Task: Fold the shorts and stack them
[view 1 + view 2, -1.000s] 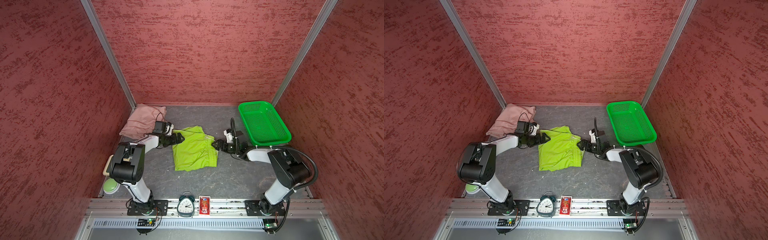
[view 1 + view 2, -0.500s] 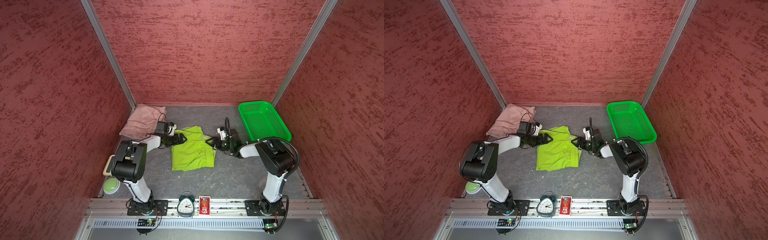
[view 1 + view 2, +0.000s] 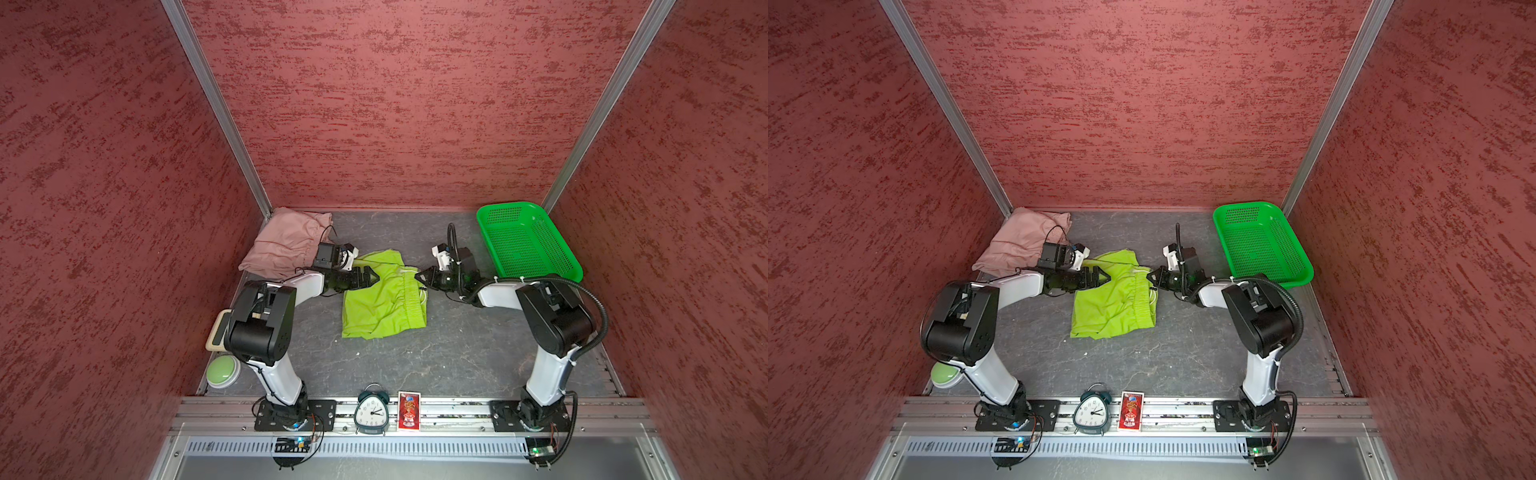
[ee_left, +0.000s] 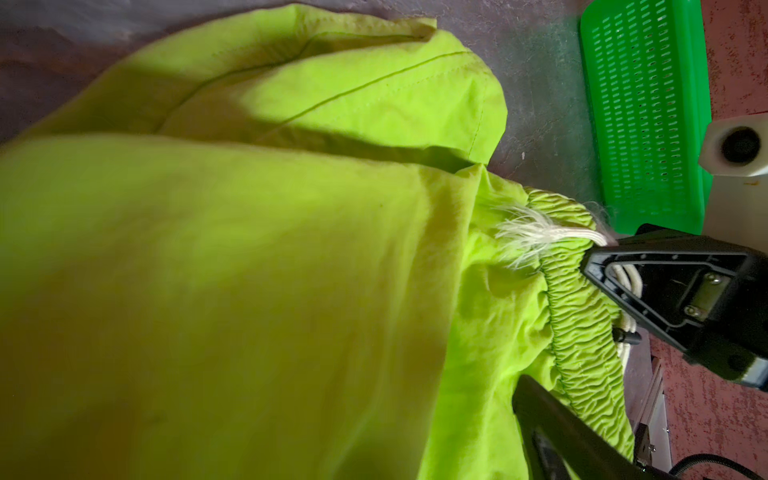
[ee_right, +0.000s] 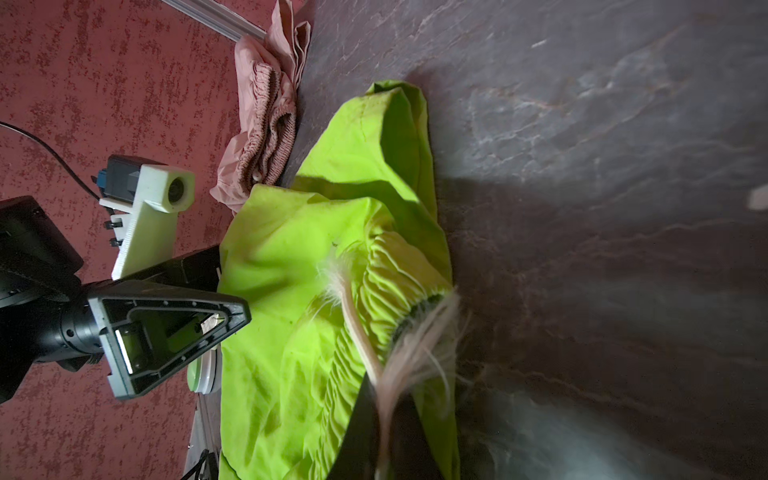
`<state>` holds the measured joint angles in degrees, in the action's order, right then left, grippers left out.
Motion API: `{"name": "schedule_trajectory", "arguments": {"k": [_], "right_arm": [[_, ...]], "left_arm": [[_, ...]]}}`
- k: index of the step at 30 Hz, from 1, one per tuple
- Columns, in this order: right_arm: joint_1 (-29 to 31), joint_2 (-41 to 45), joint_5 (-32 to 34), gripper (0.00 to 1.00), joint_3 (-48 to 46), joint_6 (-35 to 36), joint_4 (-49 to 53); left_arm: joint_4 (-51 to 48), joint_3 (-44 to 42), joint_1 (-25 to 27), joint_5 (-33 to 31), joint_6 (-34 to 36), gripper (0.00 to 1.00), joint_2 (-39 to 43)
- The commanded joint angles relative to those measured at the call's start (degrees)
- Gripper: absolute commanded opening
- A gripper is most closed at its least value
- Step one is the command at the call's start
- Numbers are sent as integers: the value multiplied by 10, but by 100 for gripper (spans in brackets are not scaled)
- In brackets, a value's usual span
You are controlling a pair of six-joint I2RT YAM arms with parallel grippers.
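I am finding almost nothing legible from here. In both top views I am looking at the dark green, triangular alarm clock (image 3: 371, 411) standing on the grey metal rail (image 3: 453, 415) at the front edge. Its white dial is carrying a ring of dark numerals, but they are coming through too small for me to read with certainty. Just beside it, the small red printed cardboard box (image 3: 409, 411) is showing a colourful picture and some lettering that I am not managing to make out.
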<state>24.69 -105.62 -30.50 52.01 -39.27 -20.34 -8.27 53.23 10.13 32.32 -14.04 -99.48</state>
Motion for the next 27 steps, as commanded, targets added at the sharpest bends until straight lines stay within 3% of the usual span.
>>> {"name": "schedule_trajectory", "arguments": {"k": [1, 9, 19, 27], "right_arm": [[4, 41, 26, 0, 19, 27, 67], [10, 81, 35, 0, 39, 36, 124], [42, 86, 25, 0, 143, 73, 215], [76, 65, 5, 0, 249, 84, 274]], "left_arm": [[-36, 15, -13, -28, 12, 99, -1], [-146, 53, -52, -143, 38, 99, 118], [-116, -6, -98, -55, 12, 99, 168], [-121, -26, -141, -46, -13, 99, 182]]}}
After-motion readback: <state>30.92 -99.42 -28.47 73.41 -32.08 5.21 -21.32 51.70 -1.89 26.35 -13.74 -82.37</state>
